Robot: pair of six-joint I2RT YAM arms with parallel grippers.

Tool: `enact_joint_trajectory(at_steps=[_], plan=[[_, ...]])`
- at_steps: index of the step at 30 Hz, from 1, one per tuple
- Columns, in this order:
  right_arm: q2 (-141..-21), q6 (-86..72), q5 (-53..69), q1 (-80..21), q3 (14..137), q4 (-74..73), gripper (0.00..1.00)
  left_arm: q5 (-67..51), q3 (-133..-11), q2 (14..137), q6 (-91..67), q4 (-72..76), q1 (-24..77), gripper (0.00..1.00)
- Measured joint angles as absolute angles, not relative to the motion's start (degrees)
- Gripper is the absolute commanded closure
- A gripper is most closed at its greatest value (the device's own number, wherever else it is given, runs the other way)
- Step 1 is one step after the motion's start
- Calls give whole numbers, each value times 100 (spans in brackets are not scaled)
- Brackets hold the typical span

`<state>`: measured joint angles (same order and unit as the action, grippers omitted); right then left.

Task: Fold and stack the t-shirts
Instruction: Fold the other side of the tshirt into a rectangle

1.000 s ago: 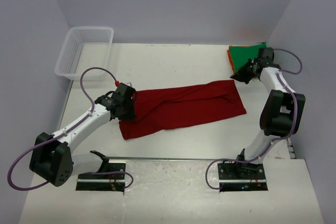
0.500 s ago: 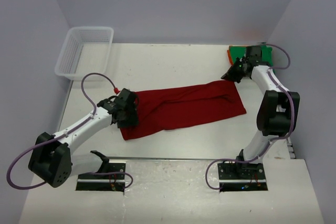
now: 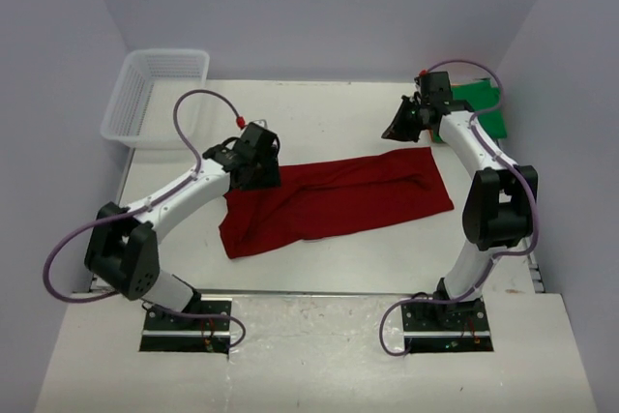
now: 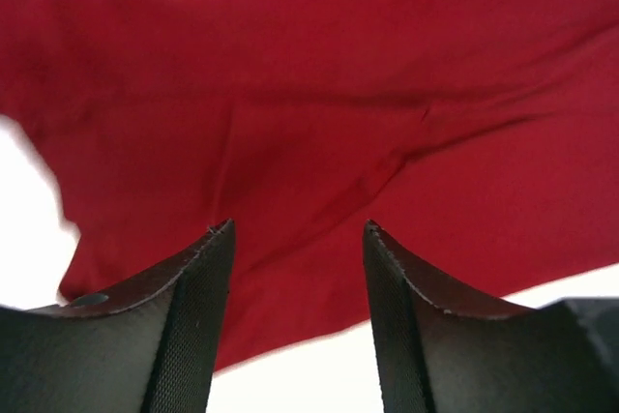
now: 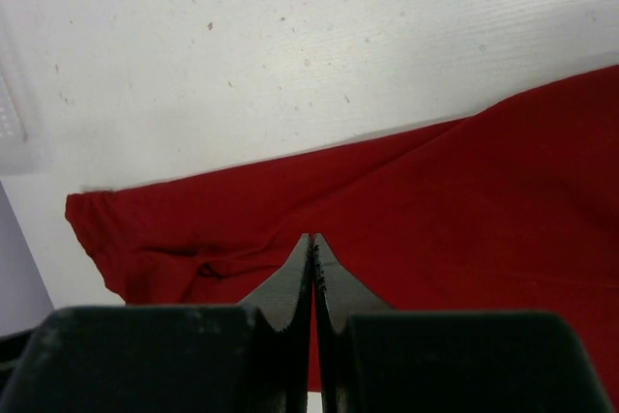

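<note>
A dark red t-shirt point(image 3: 338, 195) lies folded into a long band across the middle of the table. My left gripper point(image 3: 263, 171) hovers over its far left end, open, with nothing between its fingers point(image 4: 198, 307). In the left wrist view the gripper point(image 4: 300, 231) has red cloth point(image 4: 319, 113) and bare table below it. My right gripper point(image 3: 397, 130) sits shut just beyond the shirt's far right edge. The right wrist view shows its jaws pressed together, the gripper point(image 5: 312, 241) holding nothing above the red shirt point(image 5: 455, 200). A bright green t-shirt point(image 3: 481, 103) lies at the back right.
A white mesh basket point(image 3: 155, 94) stands at the back left corner. Bare table point(image 3: 319, 118) lies between the basket and the right arm. The arm bases are at the near edge.
My left gripper opened, let go of the red shirt's left end, and moved back and right. My right gripper moved left and up from the red shirt's back right corner, still shut.
</note>
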<state>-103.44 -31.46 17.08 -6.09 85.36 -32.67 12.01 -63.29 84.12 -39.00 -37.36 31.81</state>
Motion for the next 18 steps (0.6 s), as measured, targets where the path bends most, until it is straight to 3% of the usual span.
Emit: enact_joint_trajectory(at_steps=[5, 18], plan=[[-10346, -3061, 1594, -633, 8525, -3308, 100, 607, -6737, 9419, -3481, -3267, 2755, 45], [-10344, -2991, 1590, -637, 8451, -3304, 100, -32, -7037, 10160, -3020, -3089, 2204, 47]])
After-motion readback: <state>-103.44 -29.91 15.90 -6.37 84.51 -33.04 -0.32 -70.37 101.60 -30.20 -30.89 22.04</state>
